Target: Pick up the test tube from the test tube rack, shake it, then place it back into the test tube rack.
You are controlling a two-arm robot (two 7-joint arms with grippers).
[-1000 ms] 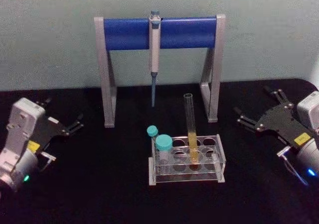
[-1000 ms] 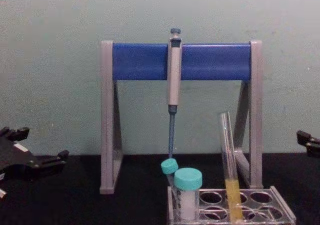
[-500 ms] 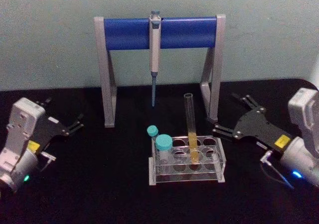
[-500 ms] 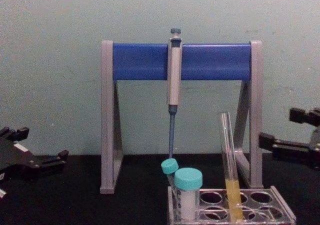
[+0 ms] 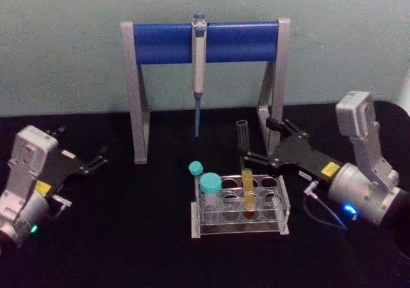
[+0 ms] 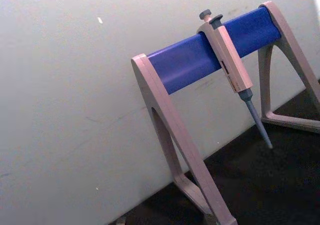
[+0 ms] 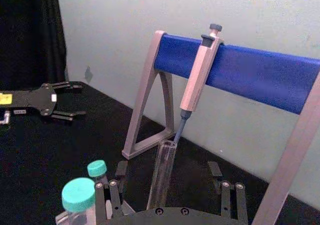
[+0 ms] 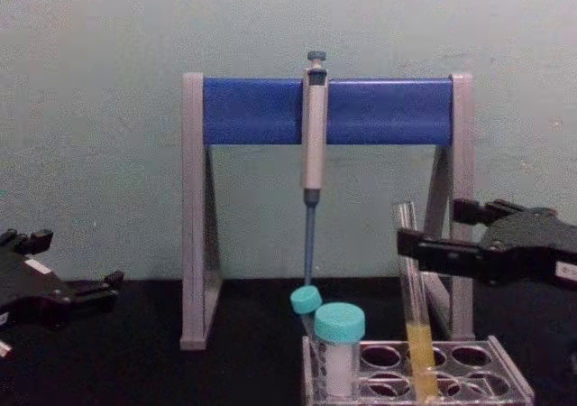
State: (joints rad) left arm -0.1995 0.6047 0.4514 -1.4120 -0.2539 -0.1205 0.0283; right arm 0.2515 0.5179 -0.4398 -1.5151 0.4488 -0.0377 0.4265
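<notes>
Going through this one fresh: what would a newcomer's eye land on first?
The right gripper reaches in from the right, open, its fingers nearing the upright test tube, whose yellow liquid sits low in the clear test tube rack at mid-table. Behind stands the tall grey-and-blue pipette stand, with a pipette hanging from its bar. The left gripper rests parked and open at far left.

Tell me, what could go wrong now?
The open right hand is nearing the test tube, which leans in the test tube rack; closing crooked might knock it sideways.
The tube has no cap, so shaking may splash its yellow liquid.
The pipette stand leg looks close behind the hand; lifting could bump it.
The left hand rests far left.
</notes>
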